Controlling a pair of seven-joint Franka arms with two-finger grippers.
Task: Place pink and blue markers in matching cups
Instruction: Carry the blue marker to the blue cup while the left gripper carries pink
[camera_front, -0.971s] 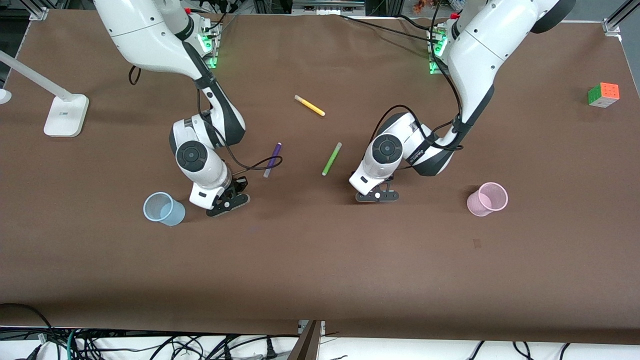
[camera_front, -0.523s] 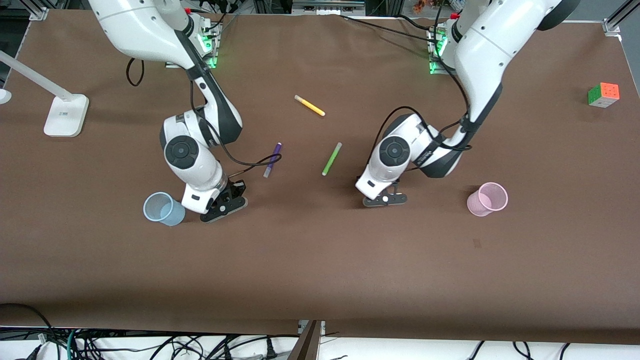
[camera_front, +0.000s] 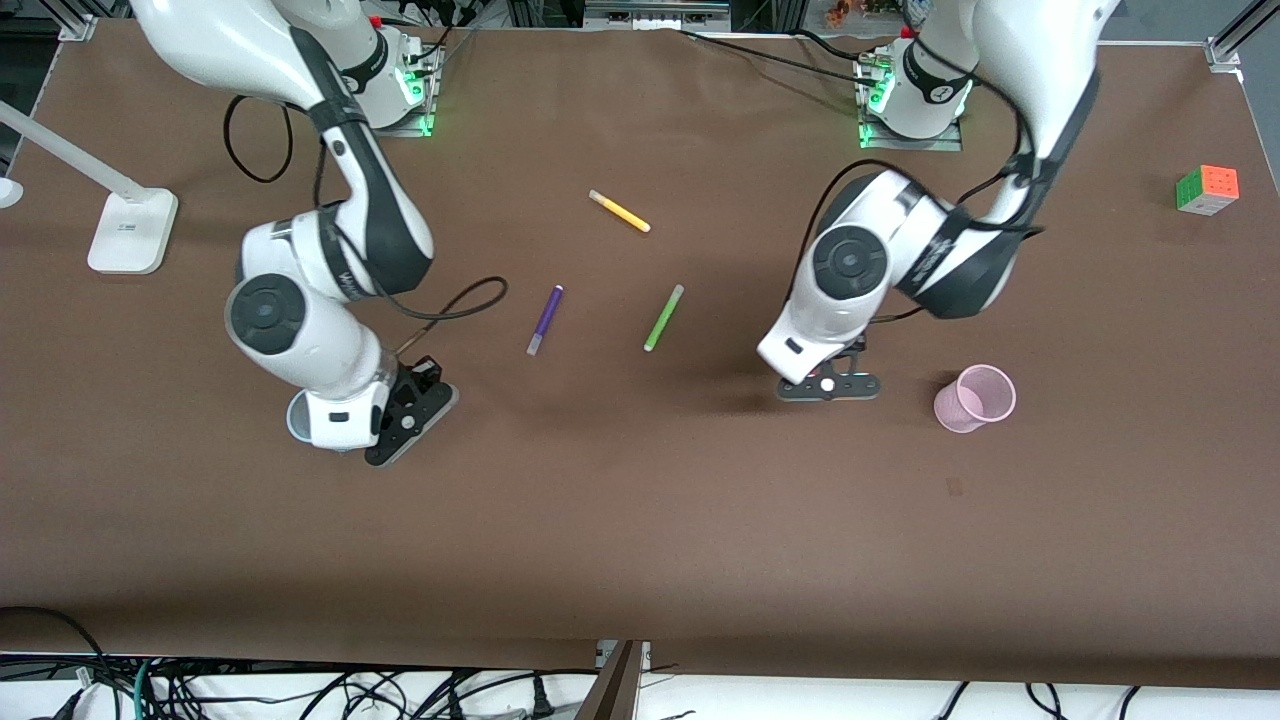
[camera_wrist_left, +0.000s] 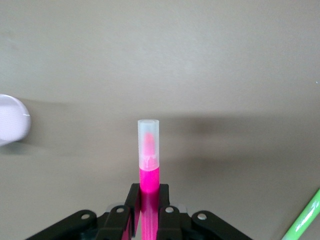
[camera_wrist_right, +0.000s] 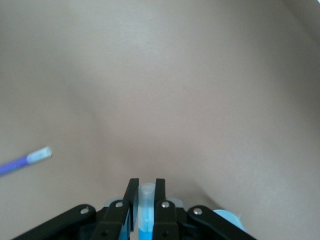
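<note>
**Both markers gripped, neither yet in a cup**

The left gripper (camera_wrist_left: 146, 220) has its jaws clamped on the pink marker (camera_wrist_left: 148, 165), which stands up between them, its pale capped end at the centre of the left wrist view. In the front view this gripper (camera_front: 830, 385) hangs at right of centre, over bare table near the pink cup (camera_front: 973, 398), which stands at the right of the frame. A blurred edge of that cup (camera_wrist_left: 11, 126) shows at the left margin of the left wrist view.

The right gripper (camera_wrist_right: 145, 210) has its jaws clamped on the blue marker (camera_wrist_right: 146, 207), low in the centre of the right wrist view, with its greyish end showing between the fingers. In the front view this gripper (camera_front: 405, 415) sits at lower left, and the arm covers nearly all of the blue cup (camera_front: 294, 420); only a sliver of rim shows. A pale blue patch, probably that cup (camera_wrist_right: 227, 220), appears at the bottom of the right wrist view.

So both pickups look done; each marker is close to its cup but not in it. Both drops remain.

The purple pen (camera_front: 545, 319), green pen (camera_front: 663, 317) and yellow pen (camera_front: 619, 211) lie near the middle of the frame. No label or writing can be read.
</note>
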